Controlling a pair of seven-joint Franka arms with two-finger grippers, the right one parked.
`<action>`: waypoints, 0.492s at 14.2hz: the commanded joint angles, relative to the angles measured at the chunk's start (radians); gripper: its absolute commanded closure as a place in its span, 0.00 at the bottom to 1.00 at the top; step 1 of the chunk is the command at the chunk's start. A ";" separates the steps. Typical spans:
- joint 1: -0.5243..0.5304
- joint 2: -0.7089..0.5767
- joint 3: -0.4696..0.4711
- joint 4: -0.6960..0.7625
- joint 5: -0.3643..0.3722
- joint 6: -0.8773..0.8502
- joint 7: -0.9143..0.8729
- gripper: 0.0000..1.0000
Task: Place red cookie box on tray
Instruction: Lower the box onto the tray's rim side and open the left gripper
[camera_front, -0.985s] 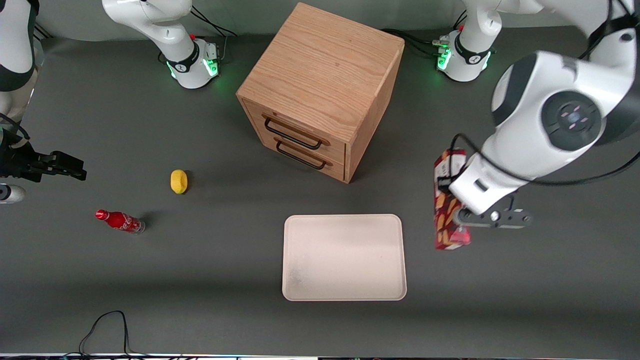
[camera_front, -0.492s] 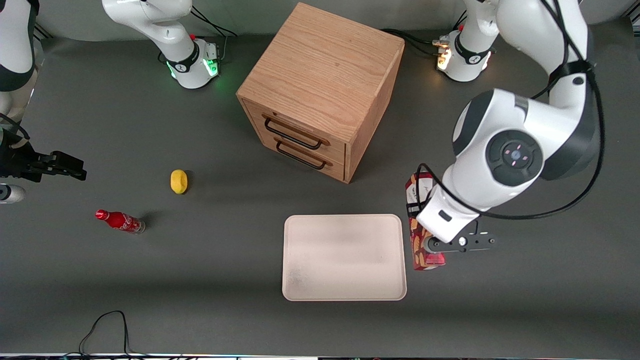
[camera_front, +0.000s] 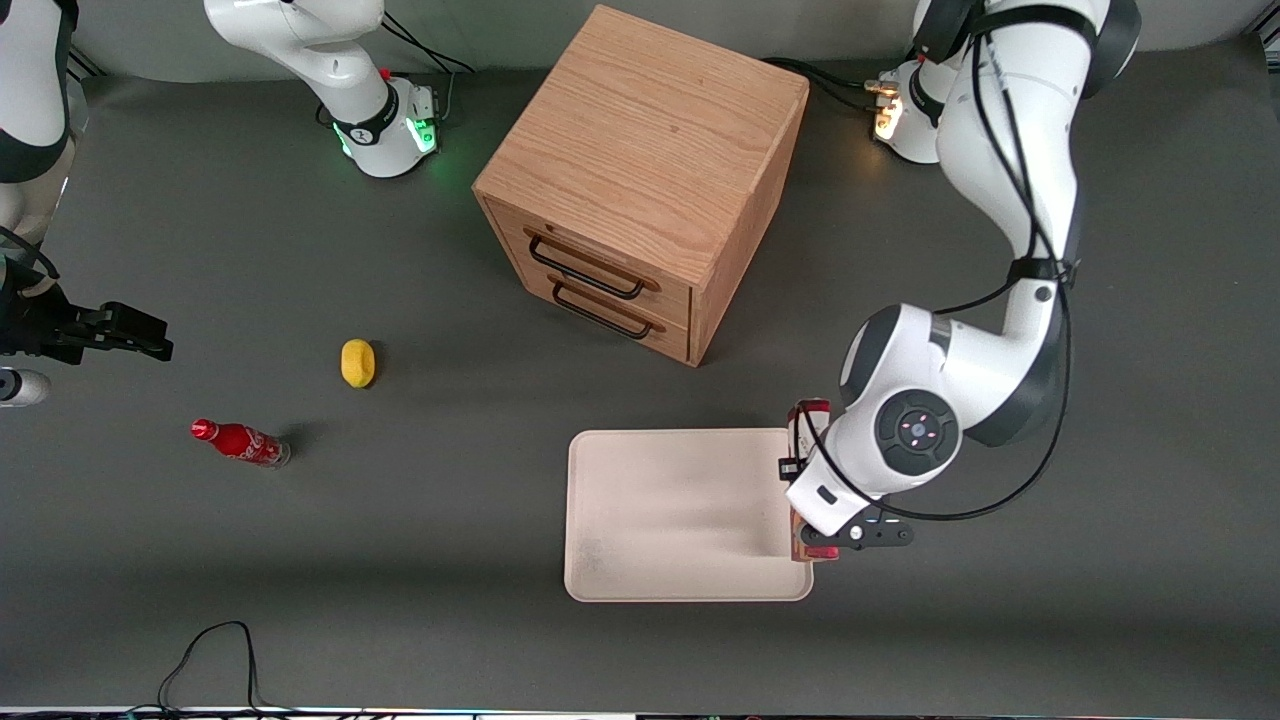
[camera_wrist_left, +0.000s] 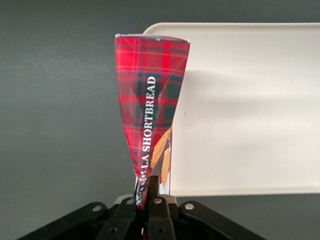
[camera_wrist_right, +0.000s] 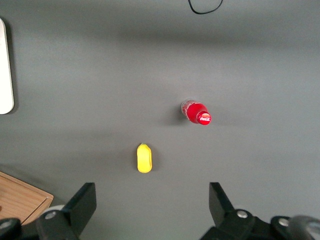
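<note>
The red cookie box (camera_wrist_left: 150, 105) looked like printed cardboard with a slight sheen, clamped in the matt black gripper (camera_wrist_left: 150, 200) at the edge of the tray (camera_front: 680, 500). That tray seemed smooth, matt plastic. The cabinet (camera_front: 640, 170) showed grained wood on a matt grey table (camera_front: 400, 600).

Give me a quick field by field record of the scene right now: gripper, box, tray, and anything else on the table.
gripper: left arm's gripper shut on the red cookie box, over the tray's edge toward the working arm's end
red cookie box: held, not yet released
tray: nothing lying on it
other items: wooden drawer cabinet, yellow object, red soda bottle
</note>
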 joint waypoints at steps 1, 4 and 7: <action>-0.027 0.027 0.009 -0.005 -0.007 0.054 -0.017 1.00; -0.039 0.073 0.010 -0.005 0.000 0.131 -0.071 1.00; -0.039 0.096 0.010 -0.005 0.001 0.157 -0.064 1.00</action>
